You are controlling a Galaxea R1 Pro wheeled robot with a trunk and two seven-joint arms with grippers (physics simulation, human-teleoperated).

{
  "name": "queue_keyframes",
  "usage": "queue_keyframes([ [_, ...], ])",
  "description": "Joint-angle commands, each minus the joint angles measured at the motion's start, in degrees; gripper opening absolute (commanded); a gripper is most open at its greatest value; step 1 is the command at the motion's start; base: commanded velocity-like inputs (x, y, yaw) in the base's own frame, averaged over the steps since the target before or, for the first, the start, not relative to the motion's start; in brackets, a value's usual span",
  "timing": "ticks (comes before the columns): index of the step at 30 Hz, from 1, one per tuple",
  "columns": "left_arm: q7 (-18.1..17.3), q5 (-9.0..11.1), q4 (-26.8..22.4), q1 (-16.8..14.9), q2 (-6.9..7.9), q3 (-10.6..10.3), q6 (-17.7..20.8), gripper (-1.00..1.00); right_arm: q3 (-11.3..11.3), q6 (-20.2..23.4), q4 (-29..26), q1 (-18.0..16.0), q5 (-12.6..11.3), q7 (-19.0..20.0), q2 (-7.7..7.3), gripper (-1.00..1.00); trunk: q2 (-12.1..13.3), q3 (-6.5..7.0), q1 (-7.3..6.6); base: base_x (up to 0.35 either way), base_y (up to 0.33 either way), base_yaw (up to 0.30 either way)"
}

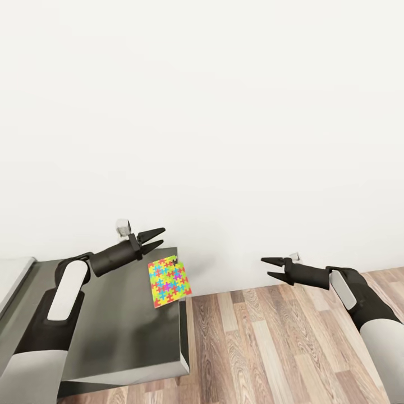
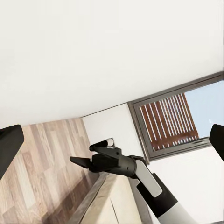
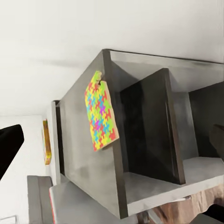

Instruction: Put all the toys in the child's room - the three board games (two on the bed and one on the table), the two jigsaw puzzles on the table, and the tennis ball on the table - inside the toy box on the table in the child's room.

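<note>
Jaws of the left gripper stand apart, clamped on nothing, tips pointing toward the white wall above the far right corner of the table. Jaws of the right gripper also stand apart and hold nothing; this gripper hangs over the wood-plank floor, well to the right of the table, tips pointing back toward it. One jigsaw puzzle lies at the table's far right corner, on the dark grey matte top, with its right side overhanging the edge; it sits just below and beside the left gripper's tips, and whether they touch cannot be told from the head view, though a gap seems to show. In the right wrist view the same jigsaw puzzle is seen flat against the dark top near the corner, one edge past the rim, with dark open compartments under the table beside it. A small yellow-orange flat object shows farther along that view, too blurred to name. At the head view's left edge a pale grey top joins the dark one. The left wrist view shows the right gripper from across the gap, jaws parted, with a grey-framed window and slatted surface behind it on the white wall.
</note>
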Motion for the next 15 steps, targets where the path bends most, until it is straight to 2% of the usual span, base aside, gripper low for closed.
queue_keyframes([
  [1,-0.37,-0.14,-0.01,-0.10,-0.01,0.00,0.28,1.00,-0.09,0.17,0.15,-0.10,0.25,0.92,-0.03,1.00,-0.48,-0.25,0.24,0.000,0.000,0.000],
  [15,-0.31,0.32,0.17,-0.65,-0.44,-0.31,0.28,1.00,-0.16,0.19,0.35,-0.33,0.75,3.31,-0.20,1.00,-6.10,-2.77,3.31,0.000,0.000,0.000],
])
